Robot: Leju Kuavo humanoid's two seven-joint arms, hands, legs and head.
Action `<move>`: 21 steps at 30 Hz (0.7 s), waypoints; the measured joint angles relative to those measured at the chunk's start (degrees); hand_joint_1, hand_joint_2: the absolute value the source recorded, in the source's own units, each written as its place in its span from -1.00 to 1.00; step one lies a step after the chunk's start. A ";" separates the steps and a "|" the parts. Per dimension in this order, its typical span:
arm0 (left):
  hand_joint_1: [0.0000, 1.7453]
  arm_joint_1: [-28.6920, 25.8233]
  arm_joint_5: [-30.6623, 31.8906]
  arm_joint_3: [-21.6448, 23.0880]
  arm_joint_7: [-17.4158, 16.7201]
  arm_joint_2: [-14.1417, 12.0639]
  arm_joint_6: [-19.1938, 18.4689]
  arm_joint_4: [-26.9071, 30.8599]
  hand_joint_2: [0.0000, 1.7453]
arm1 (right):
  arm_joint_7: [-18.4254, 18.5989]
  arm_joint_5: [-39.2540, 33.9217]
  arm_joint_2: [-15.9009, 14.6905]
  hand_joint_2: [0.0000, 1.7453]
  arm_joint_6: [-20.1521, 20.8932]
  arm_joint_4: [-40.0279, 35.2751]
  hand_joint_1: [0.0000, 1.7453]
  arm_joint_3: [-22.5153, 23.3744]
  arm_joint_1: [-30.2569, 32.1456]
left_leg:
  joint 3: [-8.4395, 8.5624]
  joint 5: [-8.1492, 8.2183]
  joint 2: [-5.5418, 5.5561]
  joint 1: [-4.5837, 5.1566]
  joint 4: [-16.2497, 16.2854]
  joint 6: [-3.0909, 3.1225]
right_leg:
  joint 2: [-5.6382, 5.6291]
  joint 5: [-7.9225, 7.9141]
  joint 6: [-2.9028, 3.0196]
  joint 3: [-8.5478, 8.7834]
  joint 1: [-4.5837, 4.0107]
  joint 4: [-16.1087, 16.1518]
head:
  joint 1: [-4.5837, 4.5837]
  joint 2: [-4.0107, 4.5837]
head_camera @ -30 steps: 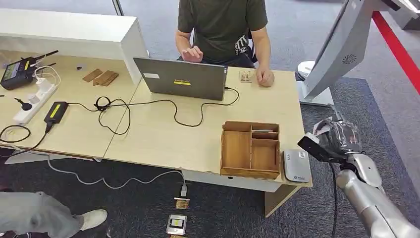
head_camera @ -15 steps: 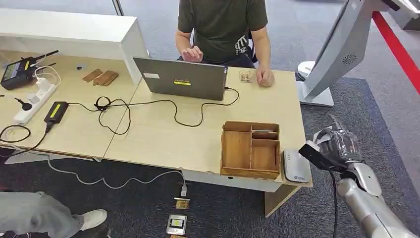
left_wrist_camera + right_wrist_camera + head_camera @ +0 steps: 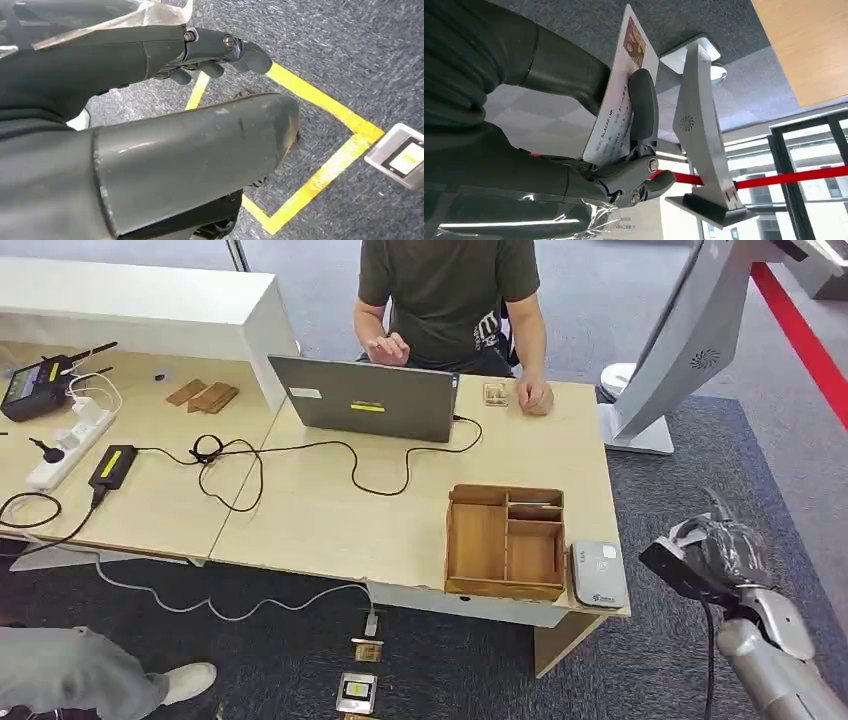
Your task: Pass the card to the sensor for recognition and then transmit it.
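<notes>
Grey carpet under the right hand, hovering off the desk edge, thumb pinching the card; sensor just beside it.

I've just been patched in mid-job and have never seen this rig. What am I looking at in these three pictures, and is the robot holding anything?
It is a two-armed humanoid robot. The wide picture is from its head, looking down at a light wooden desk. On the desk are a grey laptop with a person seated behind it, a brown wooden compartment tray, and beside the tray a flat grey card sensor. The other two pictures come from cameras at the wrists, so they look turned. The right hand, off the desk's right edge, pinches a white printed card between its thumb and a finger. The left hand hangs over grey carpet with yellow tape lines, holding nothing that I can see.
</notes>
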State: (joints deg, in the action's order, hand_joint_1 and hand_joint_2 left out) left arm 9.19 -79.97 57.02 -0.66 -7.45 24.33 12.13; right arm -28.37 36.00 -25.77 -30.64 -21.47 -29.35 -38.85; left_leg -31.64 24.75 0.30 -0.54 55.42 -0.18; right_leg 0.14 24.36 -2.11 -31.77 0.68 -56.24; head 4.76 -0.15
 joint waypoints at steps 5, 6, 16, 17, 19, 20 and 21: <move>-1.00 0.11 0.20 0.02 -1.62 0.02 0.39 0.02 -1.00 | 0.02 0.00 -0.15 1.00 0.70 -2.93 1.00 -0.11 1.87 | 0.00 0.00 0.00 0.00 0.00 0.00 | 0.00 0.00 0.00 0.00 -0.01 -0.01 | -0.02 0.00; -1.00 0.15 0.20 0.04 -1.90 0.02 0.57 0.02 -1.00 | 0.20 -0.02 -0.20 1.00 0.98 -3.86 1.00 -0.13 2.37 | 0.00 0.00 0.01 0.00 0.00 0.00 | 0.00 0.00 0.00 0.01 -0.01 -0.01 | -0.02 0.00; -1.00 0.27 -0.02 0.13 -2.60 0.07 1.46 0.04 -1.00 | 4.83 -1.88 -2.10 1.00 2.38 -14.76 1.00 -0.66 8.71 | -0.01 0.01 0.01 0.00 0.00 0.02 | 0.01 0.01 -0.01 0.01 0.01 0.01 | 0.00 0.00; -1.00 0.28 -0.04 0.13 -2.71 0.09 1.68 0.04 -1.00 | 5.07 -2.14 -2.38 1.00 2.58 -15.65 1.00 -0.68 9.29 | 0.00 0.01 0.01 0.00 0.00 0.01 | 0.01 0.01 -0.01 0.01 0.01 0.02 | 0.00 0.00; -1.00 0.30 -0.04 0.13 -2.88 0.11 1.90 0.07 -1.00 | 5.20 -2.62 -2.84 1.00 2.93 -16.89 1.00 -0.70 10.24 | -0.01 0.01 0.01 0.00 0.00 0.01 | 0.01 0.01 -0.01 0.00 0.01 0.02 | -0.02 0.00; -1.00 0.31 -0.04 0.13 -3.04 0.11 2.03 0.07 -1.00 | 5.22 -2.93 -3.08 1.00 2.99 -17.42 1.00 -0.72 10.61 | -0.01 0.02 0.01 0.00 0.00 0.01 | 0.00 0.01 -0.01 0.01 0.01 0.02 | -0.02 0.00; -1.00 0.33 -0.04 0.13 -3.12 0.13 2.18 0.07 -1.00 | 5.20 -3.02 -3.19 1.00 3.10 -17.81 1.00 -0.74 10.84 | -0.01 0.02 0.00 0.00 0.00 0.01 | 0.00 0.01 -0.01 0.00 0.01 0.02 | 0.00 0.00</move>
State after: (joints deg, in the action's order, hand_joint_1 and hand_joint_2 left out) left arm 9.52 -80.02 57.16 -3.78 -7.32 26.51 12.20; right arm -23.17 32.98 -28.96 -27.54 -39.28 -30.10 -28.01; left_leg -31.64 24.76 0.30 -0.54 55.42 -0.17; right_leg 0.14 24.37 -2.12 -31.77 0.69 -56.22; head 4.76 -0.15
